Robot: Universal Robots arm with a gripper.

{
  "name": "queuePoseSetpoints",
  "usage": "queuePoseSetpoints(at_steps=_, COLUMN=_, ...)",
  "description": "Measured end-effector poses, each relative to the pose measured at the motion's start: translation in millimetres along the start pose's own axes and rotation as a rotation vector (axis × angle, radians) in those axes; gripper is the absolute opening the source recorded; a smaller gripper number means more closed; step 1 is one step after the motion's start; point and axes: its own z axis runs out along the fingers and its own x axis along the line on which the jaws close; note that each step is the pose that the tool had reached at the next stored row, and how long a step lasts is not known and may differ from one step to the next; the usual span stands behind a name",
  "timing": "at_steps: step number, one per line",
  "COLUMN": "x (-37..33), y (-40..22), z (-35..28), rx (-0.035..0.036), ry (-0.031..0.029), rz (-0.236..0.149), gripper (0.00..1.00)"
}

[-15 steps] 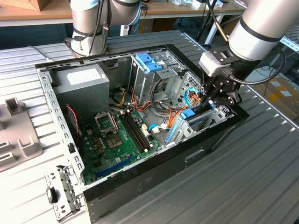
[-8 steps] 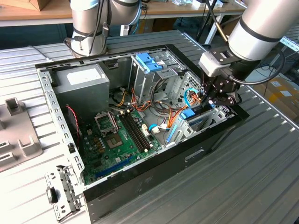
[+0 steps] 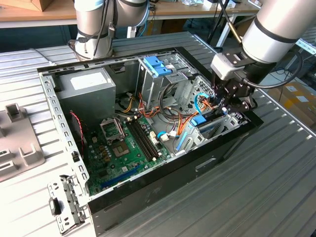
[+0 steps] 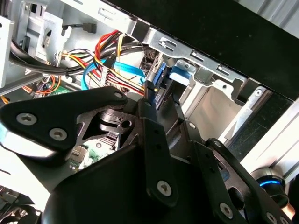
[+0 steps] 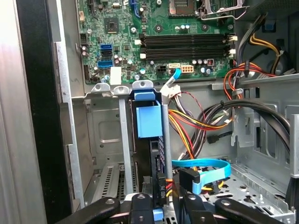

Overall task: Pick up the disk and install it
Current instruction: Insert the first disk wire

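Observation:
The disk [image 5: 149,120], a dark body in a light-blue carrier with a brighter blue end tab, stands on edge in the metal drive bay [image 5: 105,135] at the case's front corner. In the exterior view the disk [image 3: 200,121] sits low in that bay, just below my gripper [image 3: 224,106]. In both wrist views the black fingers [image 5: 141,207] flank the disk's near end, and my gripper [image 5: 161,205] is part open. The second wrist view shows the disk [image 4: 161,77] and its blue tab beyond my gripper [image 4: 163,100].
The open computer case [image 3: 163,182] lies on a ribbed metal table. Inside are a green motherboard [image 3: 123,148], a grey power supply [image 3: 86,84], a tall cage with a blue latch [image 3: 158,66], and orange, red and blue cables [image 5: 201,170] beside the bay. A loose bracket [image 3: 64,205] lies beside the case.

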Motion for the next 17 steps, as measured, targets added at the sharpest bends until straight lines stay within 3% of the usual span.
queuePoseSetpoints(at_steps=3, x=-0.6, y=-0.5, z=-7.0, rx=0.0000, ry=-0.0002, rz=0.000, gripper=0.31)
queuePoseSetpoints(at_steps=6, x=-1.0, y=-0.4, z=-7.8, rx=0.0000, ry=-0.0003, rz=0.000, gripper=0.29)
queuePoseSetpoints(at_steps=9, x=-0.9, y=-0.4, z=-7.4, rx=-0.0005, ry=-0.0009, rz=0.000, gripper=0.11)
queuePoseSetpoints(at_steps=17, x=-0.2, y=-0.4, z=-0.1, rx=-0.0087, ry=-0.0020, rz=0.001, gripper=0.11)
